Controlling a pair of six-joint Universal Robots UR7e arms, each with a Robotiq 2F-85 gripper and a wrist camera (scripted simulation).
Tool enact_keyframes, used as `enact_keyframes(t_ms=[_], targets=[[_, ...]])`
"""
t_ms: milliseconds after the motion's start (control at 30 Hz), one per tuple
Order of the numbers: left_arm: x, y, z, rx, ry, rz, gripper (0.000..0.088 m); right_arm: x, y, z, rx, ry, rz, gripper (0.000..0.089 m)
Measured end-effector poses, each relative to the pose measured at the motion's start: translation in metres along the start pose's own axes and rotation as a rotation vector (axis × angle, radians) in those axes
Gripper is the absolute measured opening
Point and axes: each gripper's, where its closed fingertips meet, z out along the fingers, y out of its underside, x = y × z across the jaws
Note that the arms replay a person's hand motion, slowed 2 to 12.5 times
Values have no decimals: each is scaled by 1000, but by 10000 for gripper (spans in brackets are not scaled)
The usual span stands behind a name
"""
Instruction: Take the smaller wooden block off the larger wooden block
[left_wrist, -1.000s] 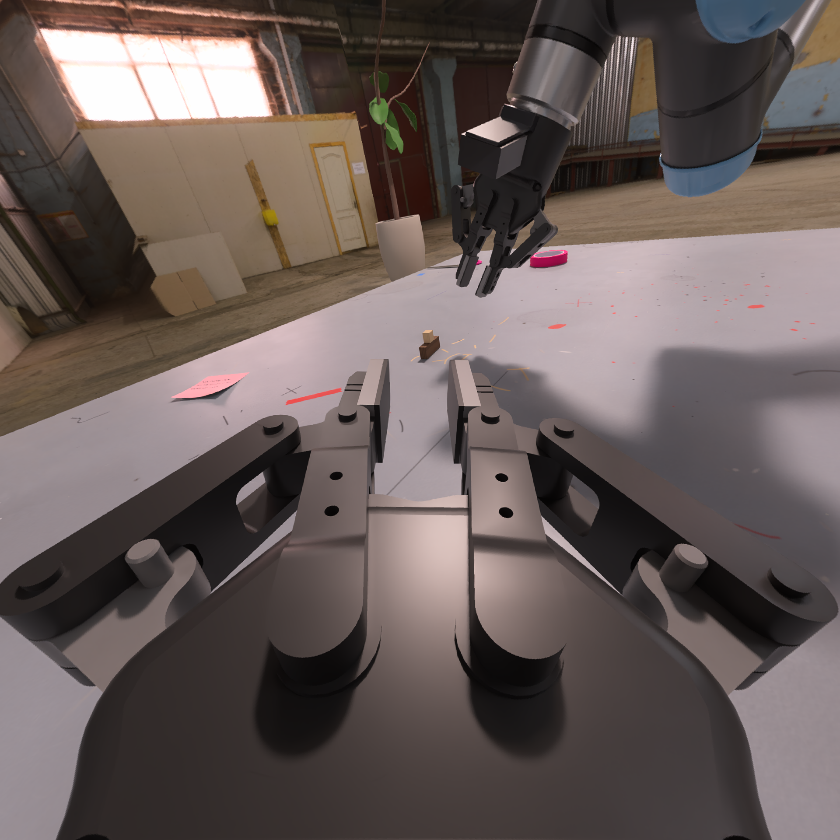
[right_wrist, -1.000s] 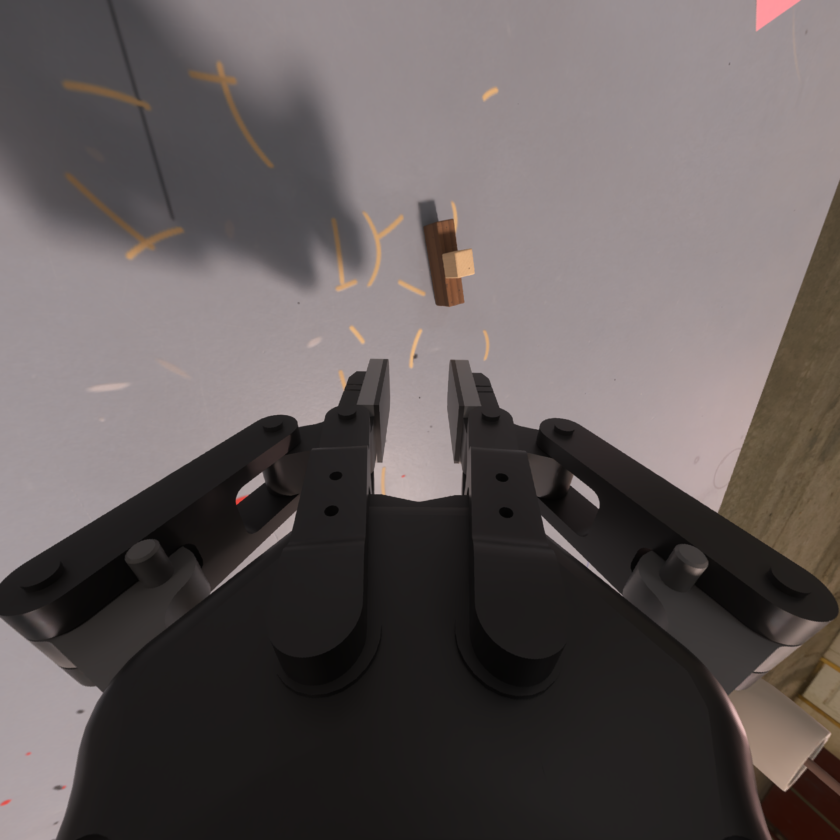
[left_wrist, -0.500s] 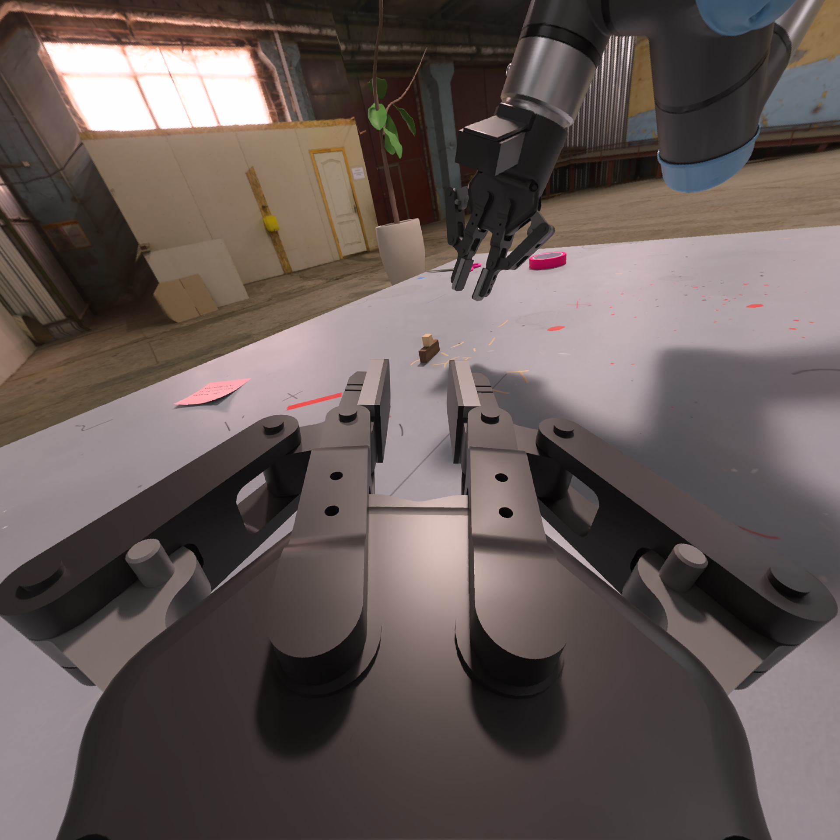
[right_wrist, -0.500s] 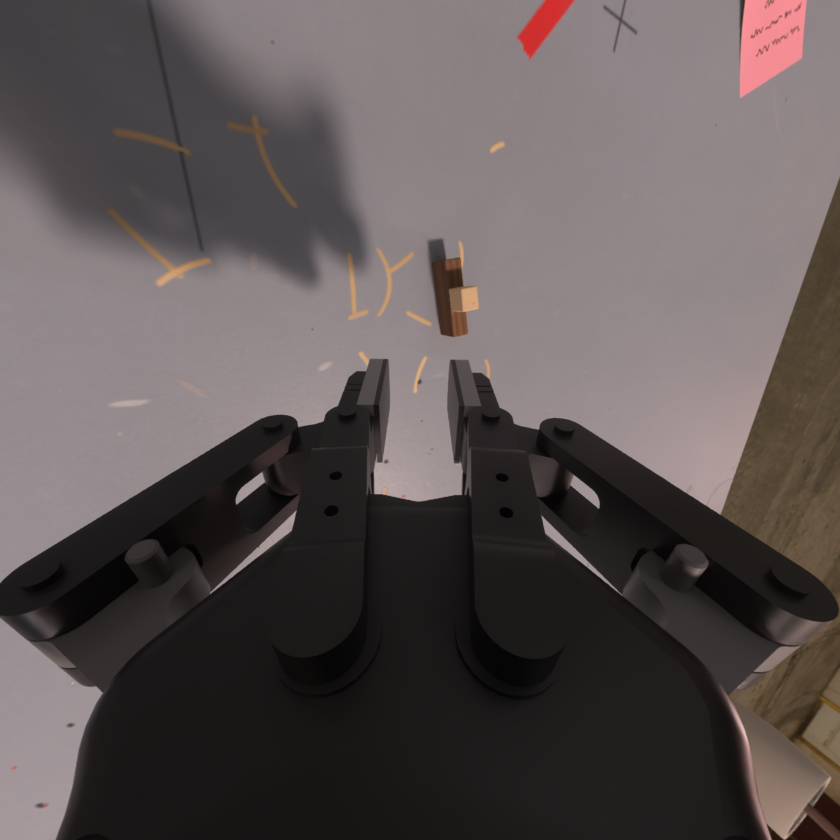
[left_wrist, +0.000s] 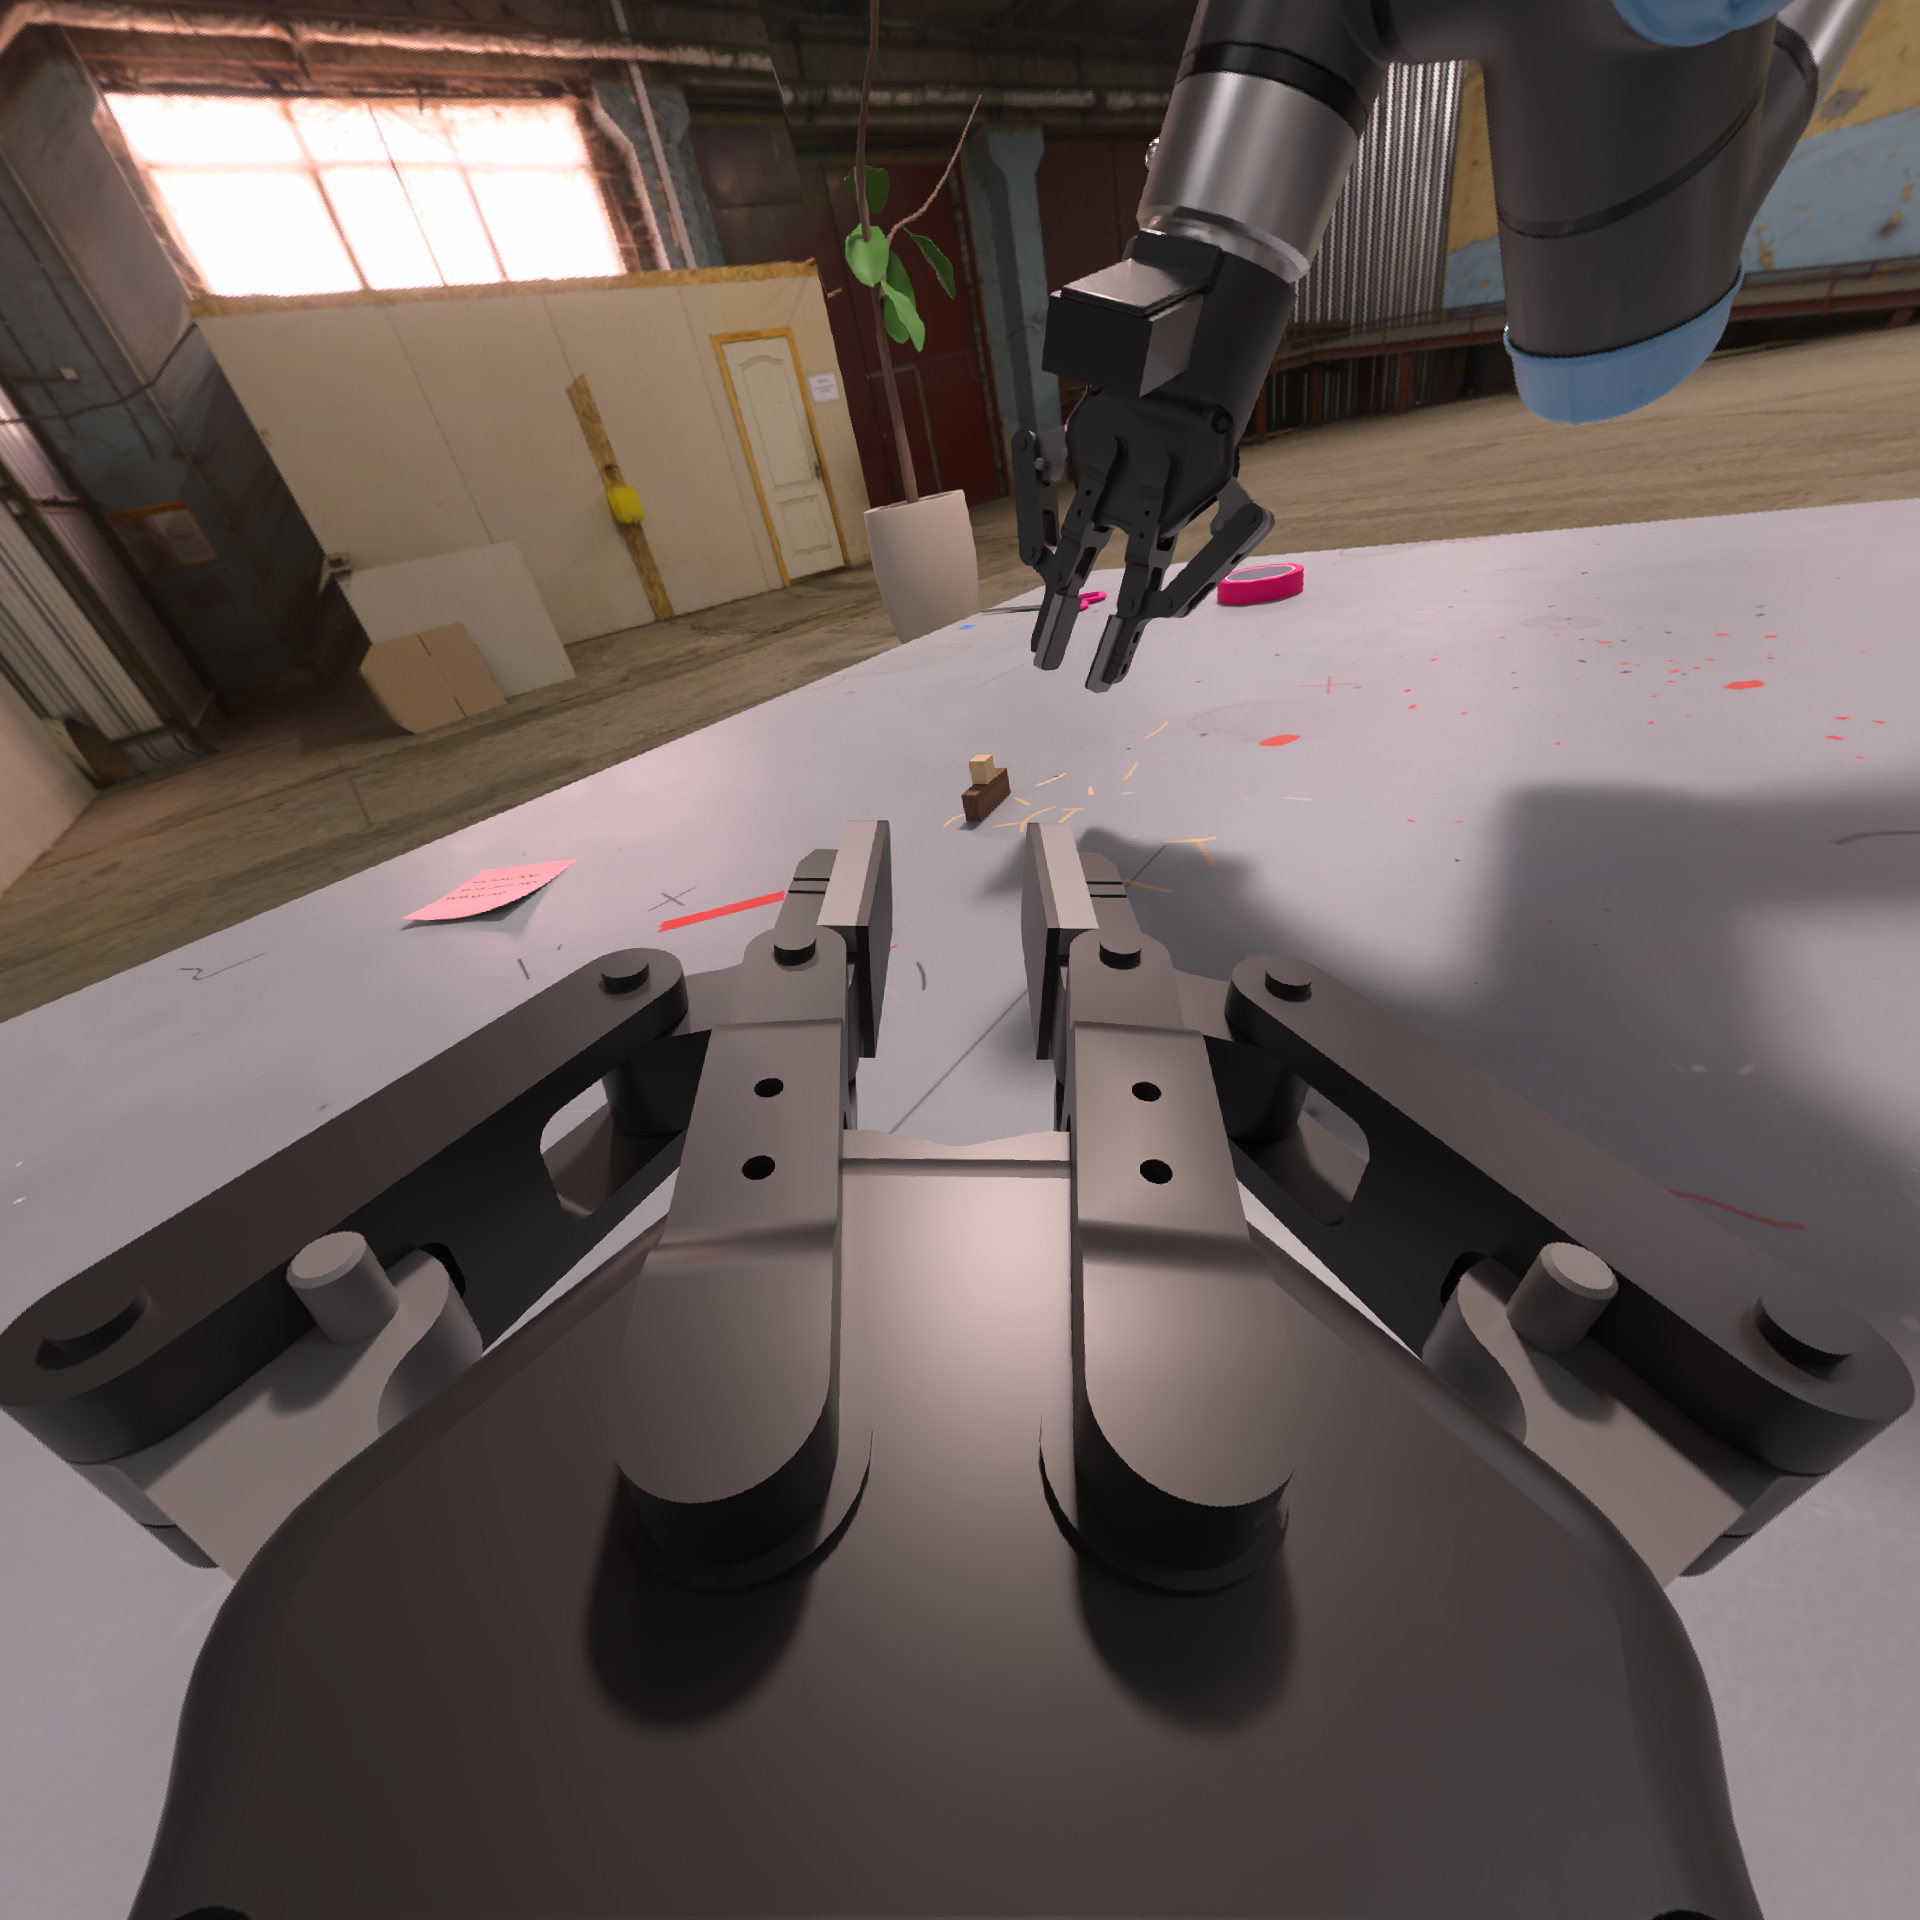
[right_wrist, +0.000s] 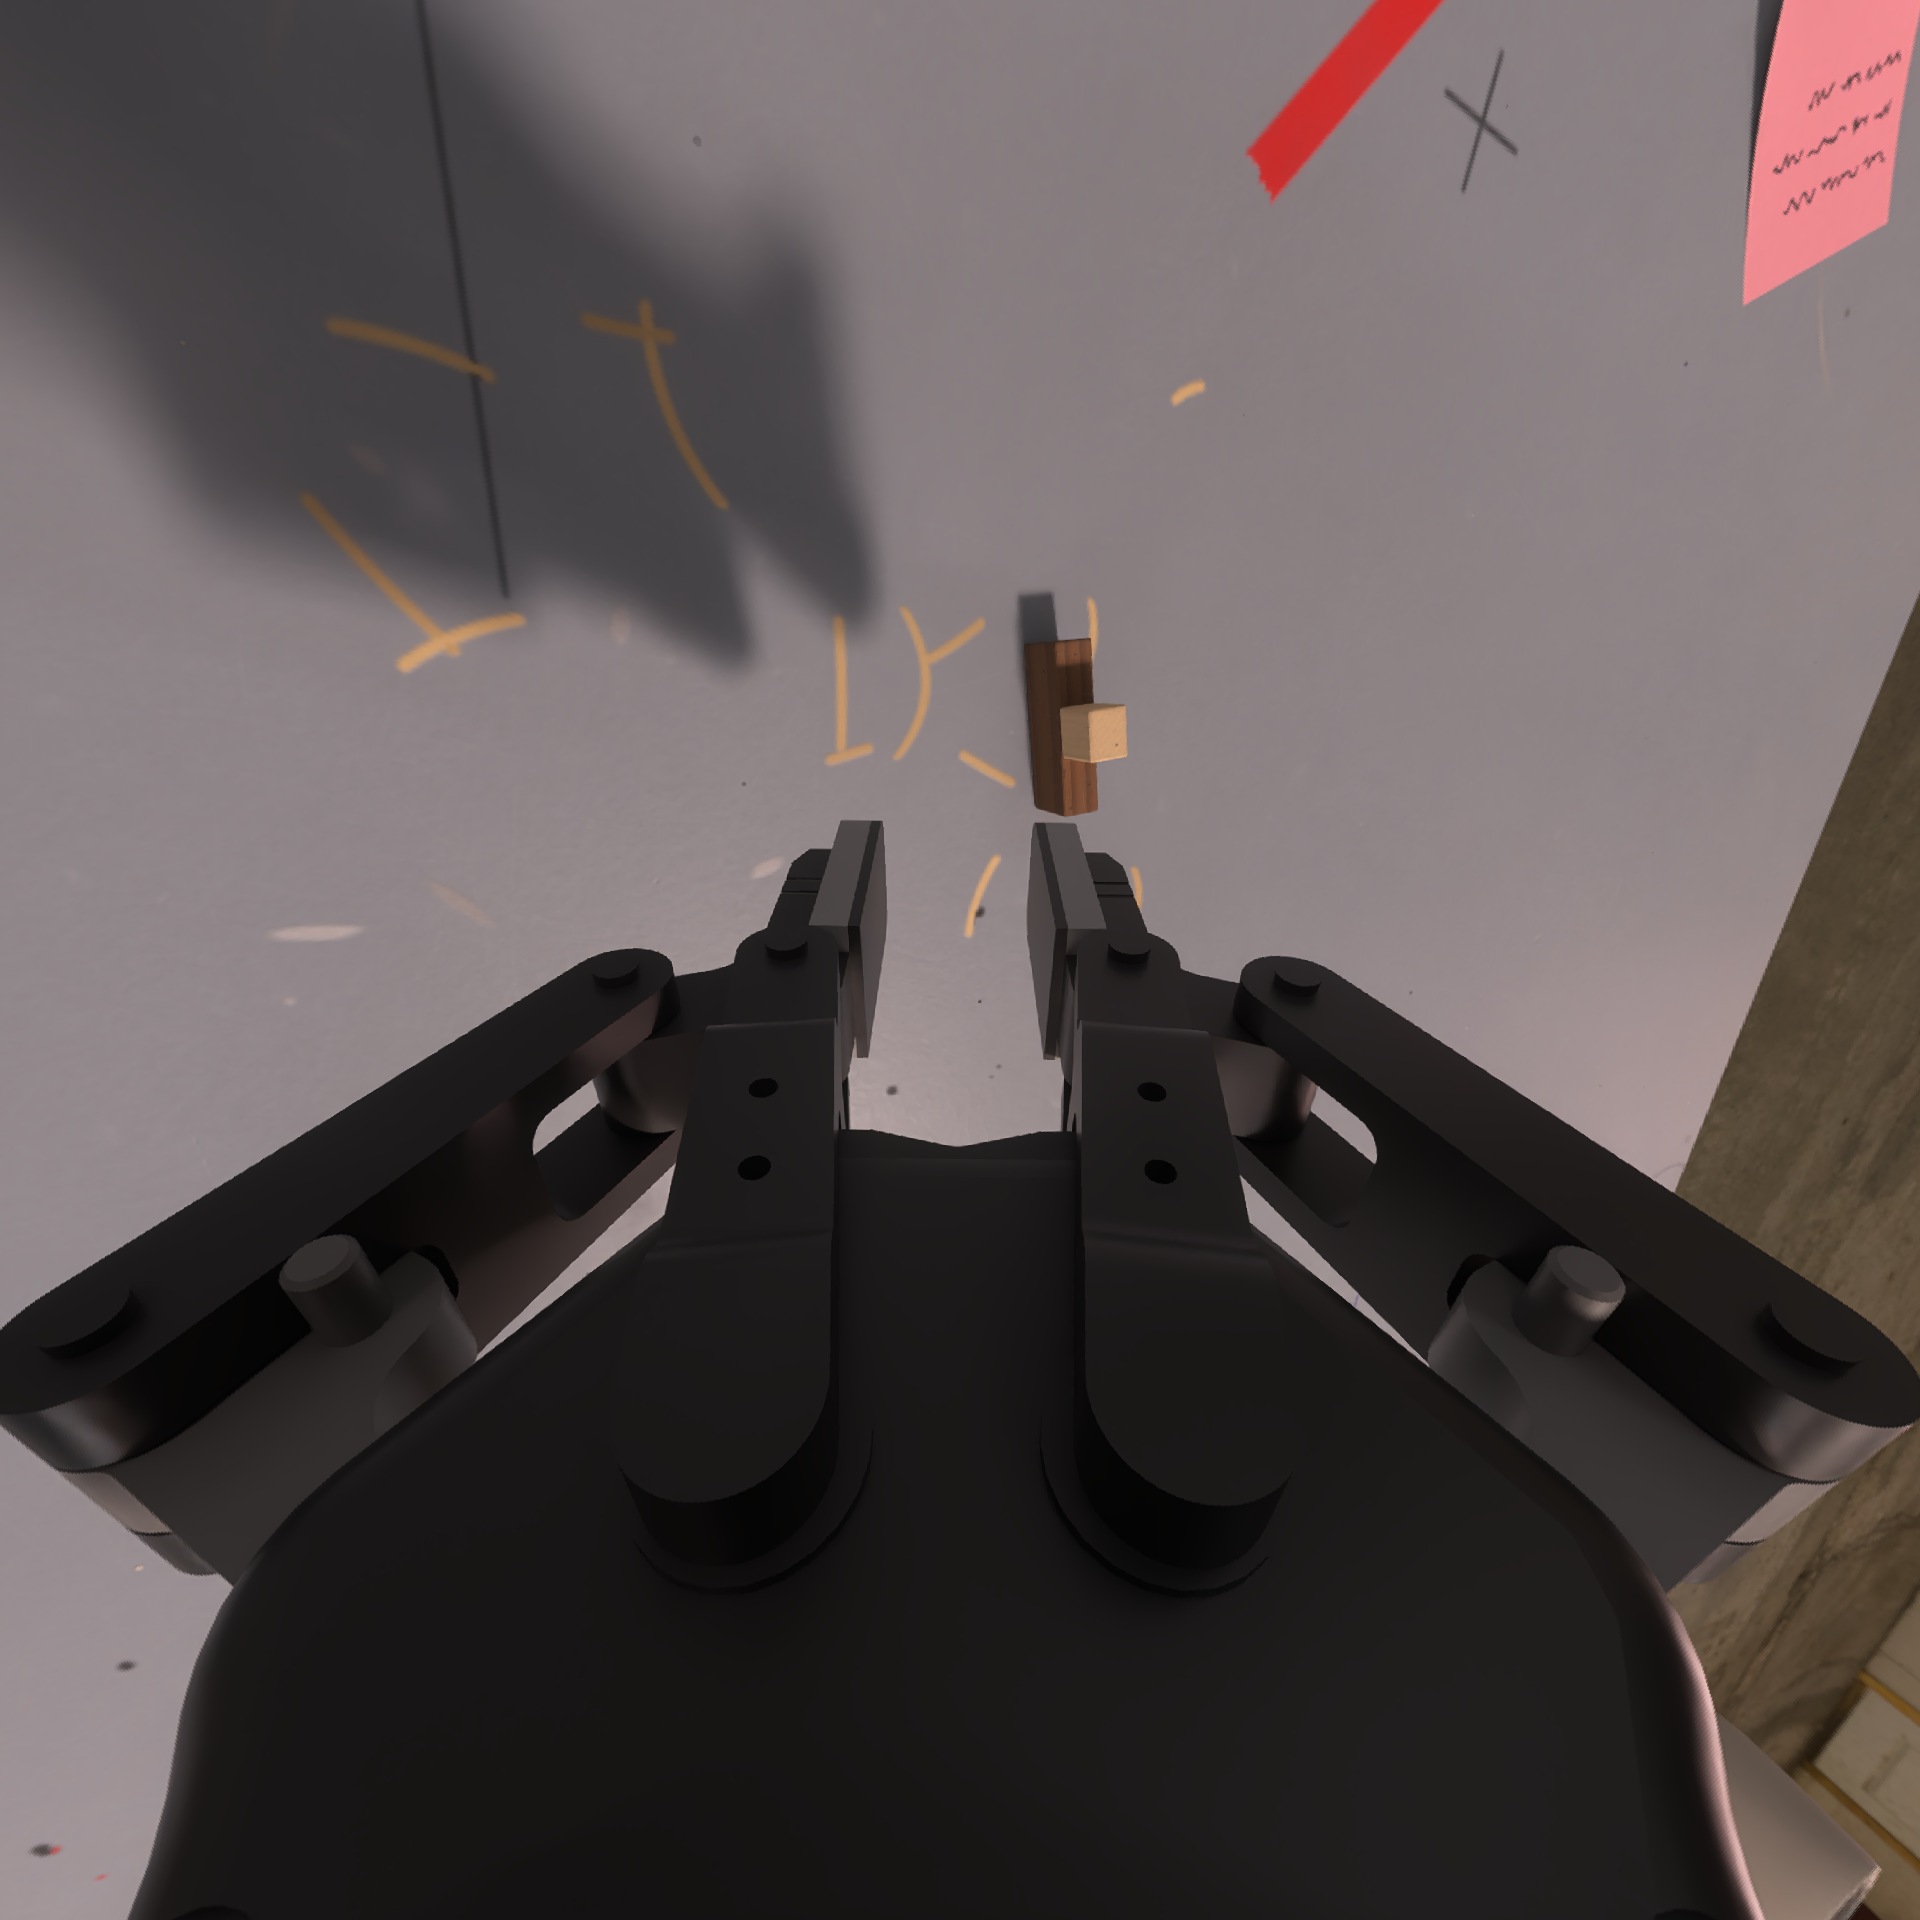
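A small pale wooden cube (right_wrist: 1093, 735) sits on top of a longer dark brown wooden block (right_wrist: 1060, 727) that lies flat on the grey table. In the left wrist view the cube (left_wrist: 981, 770) and the dark block (left_wrist: 987, 799) lie just beyond my fingertips. My left gripper (left_wrist: 956, 878) is open and empty, low over the table. My right gripper (right_wrist: 956, 883) is open and empty, hovering above the table short of the blocks; it also shows in the left wrist view (left_wrist: 1081, 655), above and behind the blocks.
A pink paper note (left_wrist: 488, 889) and a red tape strip (left_wrist: 722, 911) lie left of the blocks in the left wrist view; both show in the right wrist view, note (right_wrist: 1829, 156) and strip (right_wrist: 1340, 99). A pink tape roll (left_wrist: 1259, 583) sits far back. The table edge (right_wrist: 1808, 883) runs at the right.
The right gripper has moved along the table towards the blocks, so they sit lower and closer to its fingertips. The left gripper has stayed still. Both stay open.
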Motion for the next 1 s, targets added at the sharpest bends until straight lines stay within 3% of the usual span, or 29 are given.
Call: enact_keyframes(t_ms=[567, 1000], targets=[[-2, 6, 3, -16, -7, -5, 230, 0, -18, 16, 16, -77, -54, 252], [-3, 7, 2, -24, -14, 8, 229, 11, -8, 20, -94, -58, -95, 259]])
